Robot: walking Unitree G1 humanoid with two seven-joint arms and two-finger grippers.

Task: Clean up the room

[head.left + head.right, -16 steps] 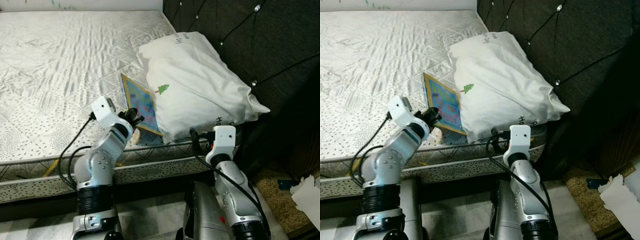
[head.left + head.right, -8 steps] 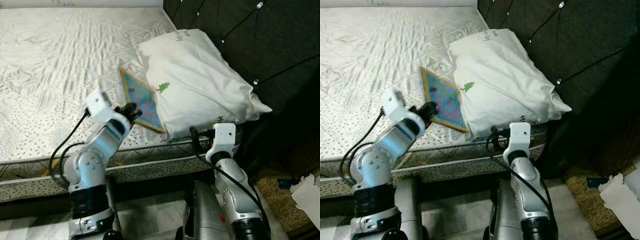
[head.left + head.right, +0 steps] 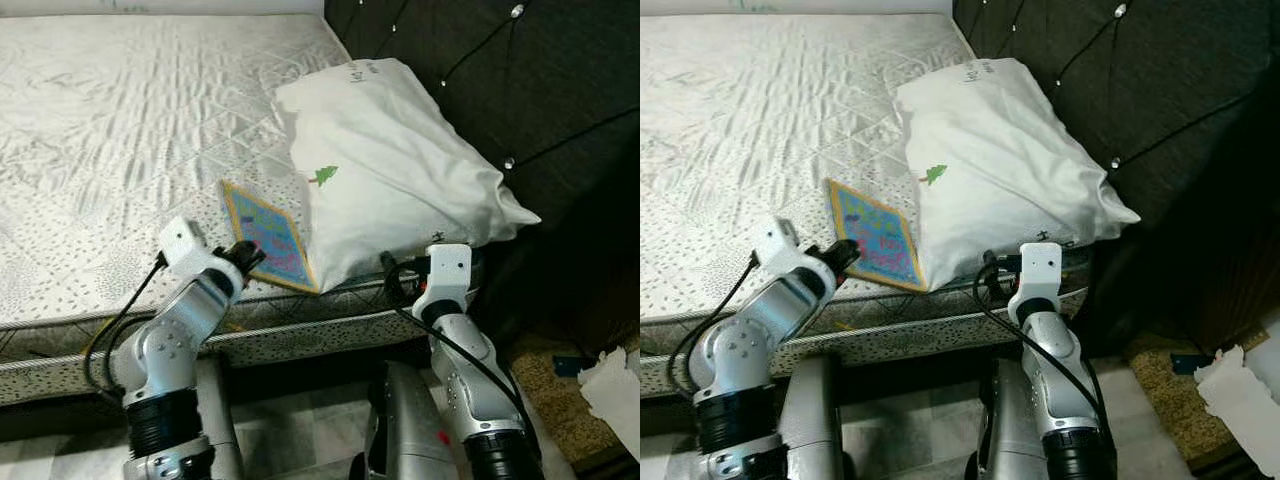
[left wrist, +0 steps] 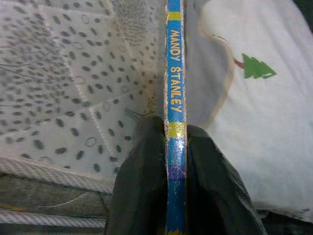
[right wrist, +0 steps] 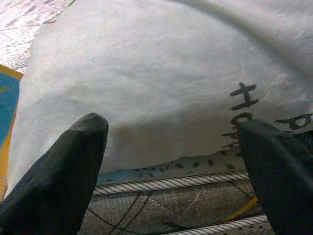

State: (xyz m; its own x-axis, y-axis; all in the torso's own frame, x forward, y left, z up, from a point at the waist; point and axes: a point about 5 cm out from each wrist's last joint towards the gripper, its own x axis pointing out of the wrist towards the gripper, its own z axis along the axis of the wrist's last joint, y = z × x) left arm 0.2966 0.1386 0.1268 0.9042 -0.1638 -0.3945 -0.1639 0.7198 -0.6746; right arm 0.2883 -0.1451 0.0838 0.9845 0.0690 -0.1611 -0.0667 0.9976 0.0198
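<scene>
Mattress: white and quilted, bearing the book and the pillow.
Left gripper: clamped on the near corner of the children's book, fingers either side of its blue spine.
Book: lies near the mattress's front edge, its far side touching the white pillow.
Right gripper: fingers spread wide, holding nothing, at the bed edge facing the pillow.

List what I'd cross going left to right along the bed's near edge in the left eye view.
Mattress → left tool, shut on the book → book → pillow → right tool, open, at the pillow's corner → dark headboard.
</scene>
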